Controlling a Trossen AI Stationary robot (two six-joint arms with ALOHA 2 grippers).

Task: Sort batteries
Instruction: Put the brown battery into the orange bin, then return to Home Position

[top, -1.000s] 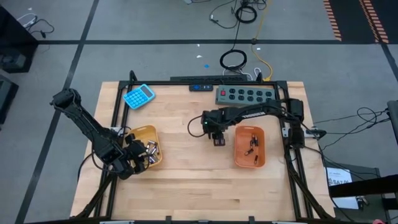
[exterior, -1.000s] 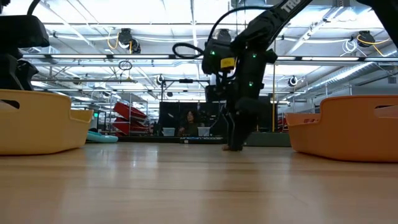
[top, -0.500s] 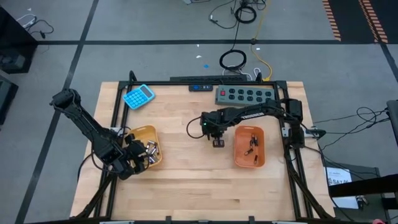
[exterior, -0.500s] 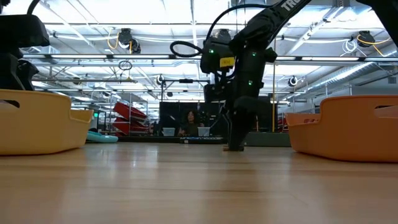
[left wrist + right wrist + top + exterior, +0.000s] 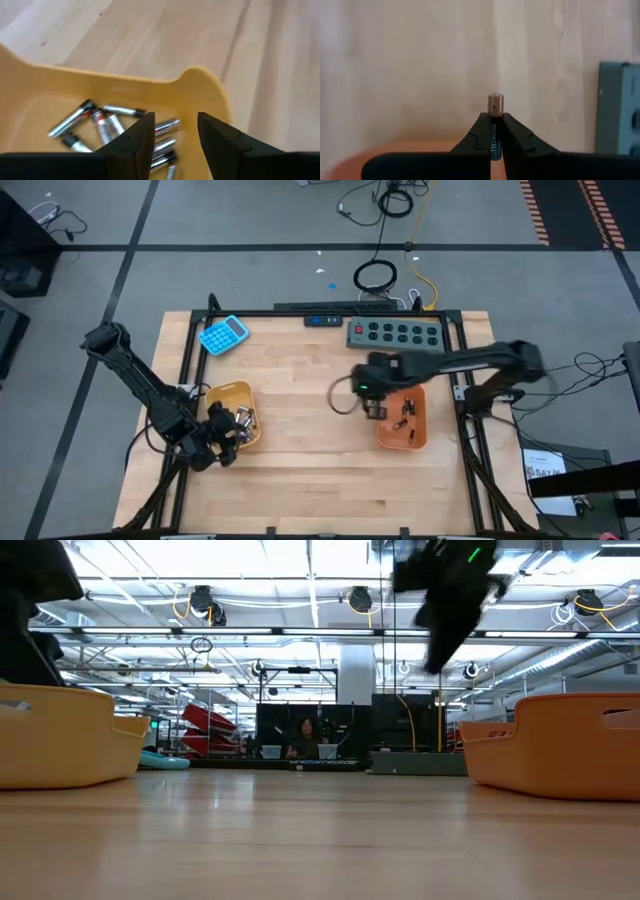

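Note:
A yellow tray [image 5: 232, 395] at the left holds several silvery batteries [image 5: 107, 125]. My left gripper [image 5: 175, 122] hovers open over its near right part, touching nothing. At the right, an orange tray [image 5: 415, 442] holds a few thin batteries [image 5: 406, 414]. My right gripper [image 5: 375, 411] hangs above that tray's left rim, high off the table in the low view [image 5: 437, 658], and is shut on one black and copper battery [image 5: 495, 107]. My right gripper pinches the battery's black body [image 5: 494, 131] between its two fingertips. The battery lies along the fingers, and its copper end [image 5: 495, 102] sticks out past the tips. It is lifted clear of the table and the tray.
A blue calculator [image 5: 223, 334] lies at the far left and a grey power strip [image 5: 394, 333] at the far edge, also in the right wrist view [image 5: 620, 107]. Bare wood [image 5: 305, 420] lies between the trays. A person [image 5: 303, 735] stands far behind the table.
My right gripper stood open with its tips on the table between the trays and shut there on a battery. It then rose well clear and went toward the table's right edge, to the orange tray's left rim, carrying the battery.

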